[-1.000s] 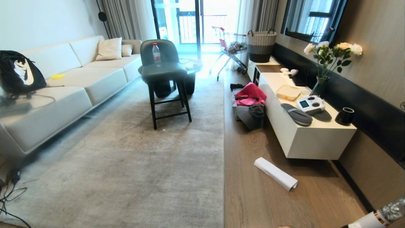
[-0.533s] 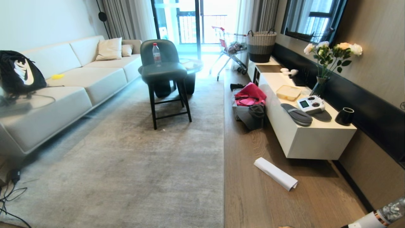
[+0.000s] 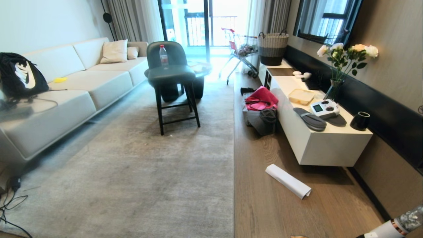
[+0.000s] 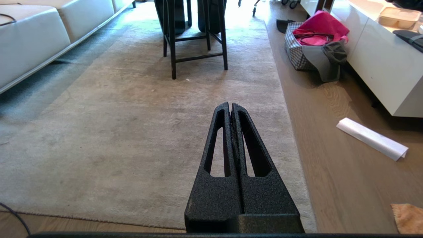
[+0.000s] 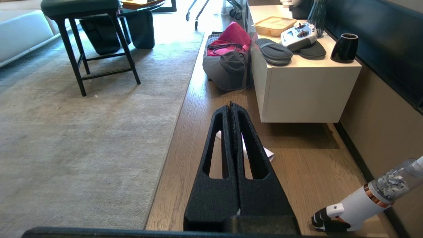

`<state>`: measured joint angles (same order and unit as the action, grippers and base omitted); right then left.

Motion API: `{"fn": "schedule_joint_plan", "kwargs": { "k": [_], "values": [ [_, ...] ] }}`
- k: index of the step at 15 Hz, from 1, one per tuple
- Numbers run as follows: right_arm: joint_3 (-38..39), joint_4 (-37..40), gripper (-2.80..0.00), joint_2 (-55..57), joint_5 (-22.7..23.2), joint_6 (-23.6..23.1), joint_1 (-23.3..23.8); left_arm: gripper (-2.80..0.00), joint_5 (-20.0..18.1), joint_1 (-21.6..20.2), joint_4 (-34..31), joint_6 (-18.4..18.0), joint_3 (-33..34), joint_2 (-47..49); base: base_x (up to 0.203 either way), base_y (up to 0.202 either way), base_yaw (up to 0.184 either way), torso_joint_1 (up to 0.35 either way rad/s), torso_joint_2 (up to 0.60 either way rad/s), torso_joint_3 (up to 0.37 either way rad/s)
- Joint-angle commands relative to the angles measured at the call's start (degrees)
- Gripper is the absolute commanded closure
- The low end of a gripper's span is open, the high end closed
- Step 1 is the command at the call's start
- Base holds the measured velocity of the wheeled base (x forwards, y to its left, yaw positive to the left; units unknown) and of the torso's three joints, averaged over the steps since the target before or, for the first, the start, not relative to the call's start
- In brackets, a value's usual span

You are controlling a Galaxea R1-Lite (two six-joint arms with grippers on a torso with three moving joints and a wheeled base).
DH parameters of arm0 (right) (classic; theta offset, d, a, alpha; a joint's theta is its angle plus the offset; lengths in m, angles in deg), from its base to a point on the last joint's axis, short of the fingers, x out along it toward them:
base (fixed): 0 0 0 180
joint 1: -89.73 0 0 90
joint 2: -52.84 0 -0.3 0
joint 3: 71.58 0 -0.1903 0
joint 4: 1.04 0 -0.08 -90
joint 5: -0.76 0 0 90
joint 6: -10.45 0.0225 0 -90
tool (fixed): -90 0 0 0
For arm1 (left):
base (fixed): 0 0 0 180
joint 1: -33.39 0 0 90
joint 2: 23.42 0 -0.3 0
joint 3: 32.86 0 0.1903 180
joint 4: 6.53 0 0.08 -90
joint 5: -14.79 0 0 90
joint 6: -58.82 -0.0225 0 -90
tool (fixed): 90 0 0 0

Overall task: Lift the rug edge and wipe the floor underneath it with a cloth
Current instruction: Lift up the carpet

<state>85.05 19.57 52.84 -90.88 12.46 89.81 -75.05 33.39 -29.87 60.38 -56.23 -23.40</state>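
- Two grippers hang idle above a living-room floor (image 3: 284,211), neither showing in the head view.
- Left gripper (image 4: 230,105), fingers pressed together and empty, hovers over the rug (image 3: 132,178), which lies flat across the frame's left and centre.
- Right gripper (image 5: 230,105), fingers likewise together, hangs over bare planks beside a white rolled paper (image 3: 288,181).
- Cloth (image 4: 408,218) lies on the floor at the left wrist view's lower right corner.
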Motion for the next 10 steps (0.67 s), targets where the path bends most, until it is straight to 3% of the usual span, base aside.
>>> {"fn": "schedule_joint_plan", "kwargs": {
  "k": [1, 10],
  "values": [
    [0.00, -0.06, 0.00, 0.09, -0.02, 0.01, 0.01, 0.00, 0.02, 0.00, 0.06, 0.02, 0.00, -0.02, 0.000, 0.000, 0.000, -0.002, 0.03, 0.036],
    [0.00, -0.06, 0.00, 0.09, -0.02, 0.01, -0.07, 0.00, 0.02, 0.00, 0.06, 0.02, 0.00, -0.02, 0.000, 0.000, 0.000, 0.000, 0.00, 0.000]
  ]
}}
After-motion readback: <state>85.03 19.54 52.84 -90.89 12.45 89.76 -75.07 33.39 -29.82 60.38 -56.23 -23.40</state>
